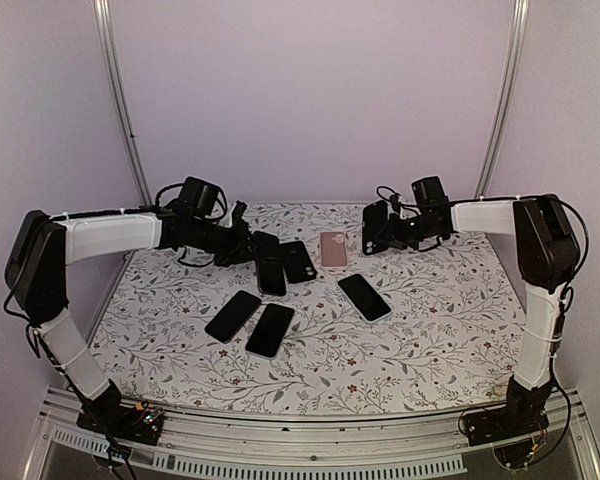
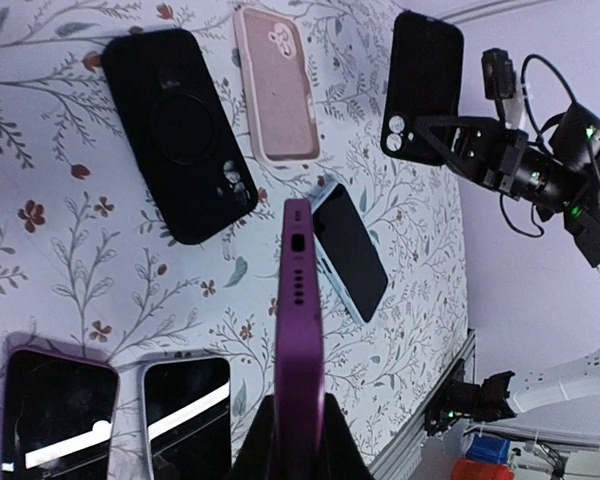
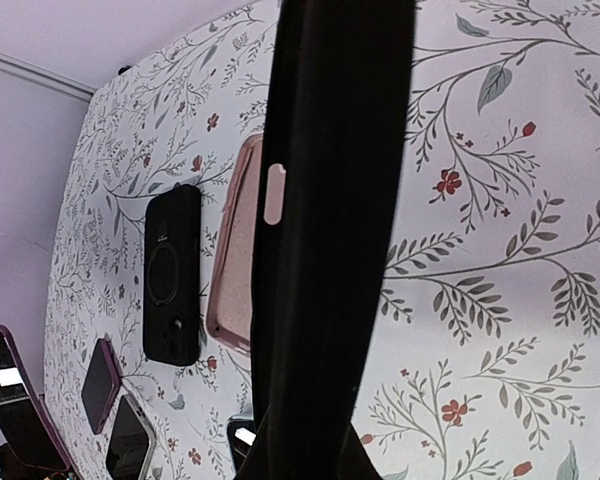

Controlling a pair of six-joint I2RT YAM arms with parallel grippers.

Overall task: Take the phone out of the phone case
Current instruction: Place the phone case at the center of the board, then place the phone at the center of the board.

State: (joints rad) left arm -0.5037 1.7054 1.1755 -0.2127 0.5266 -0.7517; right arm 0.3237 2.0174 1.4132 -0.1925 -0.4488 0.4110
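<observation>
On the flower-printed tablecloth [image 1: 430,320], a black rectangular phone case with a ring on its back [image 1: 298,261] lies far of centre. A pink soft phone case [image 1: 333,249] lies just to its right. Nearer and to the right lies a dark-screened phone with a pale-blue rim [image 1: 364,296]. Near and left of centre, a dark-screened phone with a purplish rim [image 1: 232,315] lies beside a dark-screened phone with a pale rim [image 1: 270,330] on its right. The left gripper [image 1: 248,244] holds a purple-cased phone [image 1: 270,270] just left of the black case. The right gripper [image 1: 388,232] holds a black slab-shaped phone [image 1: 375,228] right of the pink case.

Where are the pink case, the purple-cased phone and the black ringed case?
pink case [image 2: 277,85]: left wrist view, its middle.
purple-cased phone [image 2: 299,330]: left wrist view, narrow edge.
black ringed case [image 2: 183,128]: left wrist view, inside ring.
</observation>
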